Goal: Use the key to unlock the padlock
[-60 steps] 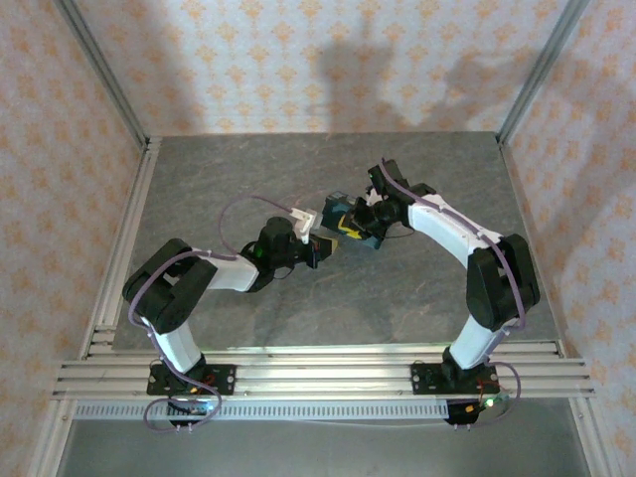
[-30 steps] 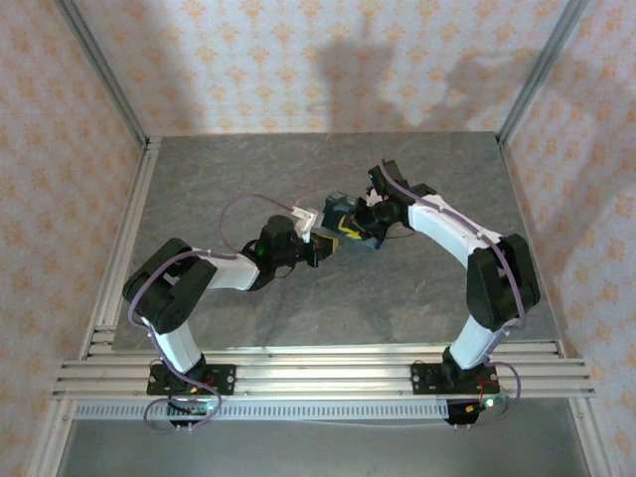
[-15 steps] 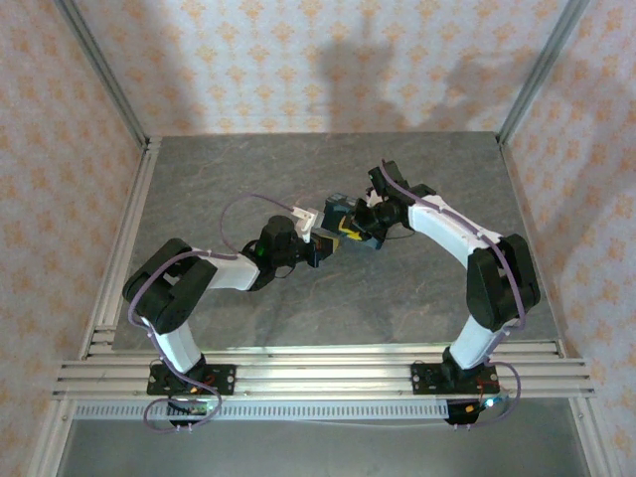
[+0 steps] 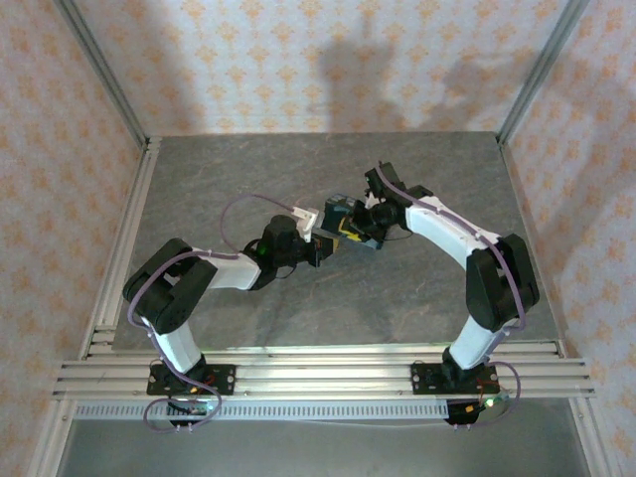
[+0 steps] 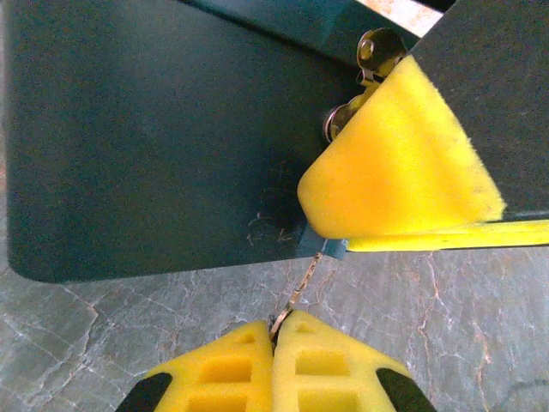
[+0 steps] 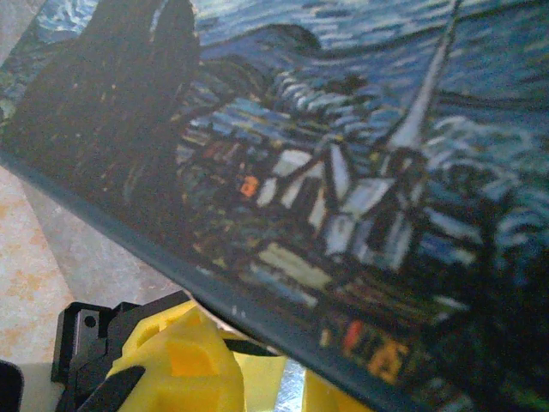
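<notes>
L tool [image 5: 276, 333] pinches 1 key [image 5: 298, 287] at 1 padlock [image 5: 331, 250].

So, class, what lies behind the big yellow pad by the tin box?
A corner of the blue padlock peeks out below it, meeting the key; the rest is covered.
</notes>
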